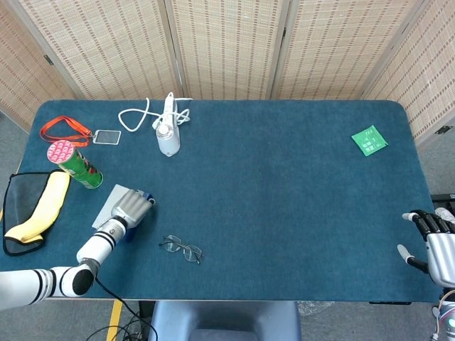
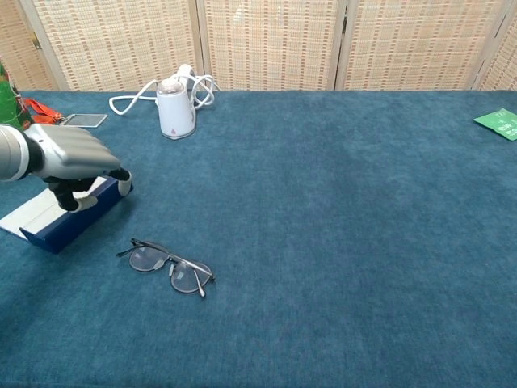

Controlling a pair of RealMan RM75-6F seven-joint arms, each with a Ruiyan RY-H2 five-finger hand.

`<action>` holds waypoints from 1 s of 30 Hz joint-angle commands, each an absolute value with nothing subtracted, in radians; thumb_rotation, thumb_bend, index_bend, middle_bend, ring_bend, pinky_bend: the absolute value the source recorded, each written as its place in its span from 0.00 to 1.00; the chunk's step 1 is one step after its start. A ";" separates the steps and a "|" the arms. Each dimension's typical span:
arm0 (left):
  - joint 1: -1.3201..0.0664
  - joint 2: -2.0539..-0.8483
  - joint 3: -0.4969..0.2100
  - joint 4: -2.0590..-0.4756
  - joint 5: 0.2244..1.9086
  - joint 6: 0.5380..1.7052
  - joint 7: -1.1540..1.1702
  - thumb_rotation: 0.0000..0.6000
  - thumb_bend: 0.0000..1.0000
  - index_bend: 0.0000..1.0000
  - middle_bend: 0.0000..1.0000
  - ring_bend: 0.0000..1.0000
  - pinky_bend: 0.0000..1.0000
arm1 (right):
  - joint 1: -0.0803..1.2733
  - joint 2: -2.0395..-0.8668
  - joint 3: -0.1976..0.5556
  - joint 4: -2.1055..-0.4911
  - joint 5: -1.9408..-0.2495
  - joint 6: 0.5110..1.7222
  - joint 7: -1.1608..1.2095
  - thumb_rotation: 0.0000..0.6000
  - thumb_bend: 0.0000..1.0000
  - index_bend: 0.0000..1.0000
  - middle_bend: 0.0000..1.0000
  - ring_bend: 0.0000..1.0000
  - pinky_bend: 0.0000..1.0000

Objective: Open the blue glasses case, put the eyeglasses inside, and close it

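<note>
The blue glasses case (image 1: 112,201) (image 2: 58,229), blue-sided with a white top, lies flat near the table's front left. My left hand (image 1: 131,209) (image 2: 71,158) rests on its right end, fingers curled down over the edge, gripping it. The eyeglasses (image 1: 181,249) (image 2: 168,265), thin wire frames with the arms folded in, lie on the cloth to the right of the case and nearer the front edge, apart from case and hand. My right hand (image 1: 432,243) hangs at the table's front right edge, fingers apart and holding nothing; the chest view does not show it.
A white device with a coiled cable (image 1: 168,138) (image 2: 176,109) stands at the back left. A green can (image 1: 78,165), an orange lanyard with badge (image 1: 64,129) and a yellow-and-black pouch (image 1: 32,209) crowd the left edge. A green packet (image 1: 369,140) (image 2: 501,123) lies far right.
</note>
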State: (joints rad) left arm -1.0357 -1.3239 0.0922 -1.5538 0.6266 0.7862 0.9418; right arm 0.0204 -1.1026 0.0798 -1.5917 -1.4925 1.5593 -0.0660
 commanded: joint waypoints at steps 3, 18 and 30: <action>-0.997 -1.254 0.084 -1.616 0.685 0.831 0.829 1.00 0.58 0.26 0.99 0.92 0.97 | 0.019 -1.101 0.080 -1.595 -1.495 1.562 -0.068 1.00 0.21 0.27 0.26 0.30 0.30; -0.896 -1.073 0.179 -1.781 0.773 0.853 0.741 1.00 0.58 0.26 0.99 0.92 0.97 | 0.037 -1.106 0.082 -1.601 -1.506 1.542 -0.079 1.00 0.21 0.27 0.26 0.30 0.30; -0.963 -1.145 0.210 -1.794 0.620 0.823 0.854 1.00 0.58 0.27 0.99 0.92 0.97 | 0.029 -1.102 0.080 -1.597 -1.502 1.550 -0.072 1.00 0.21 0.27 0.26 0.31 0.30</action>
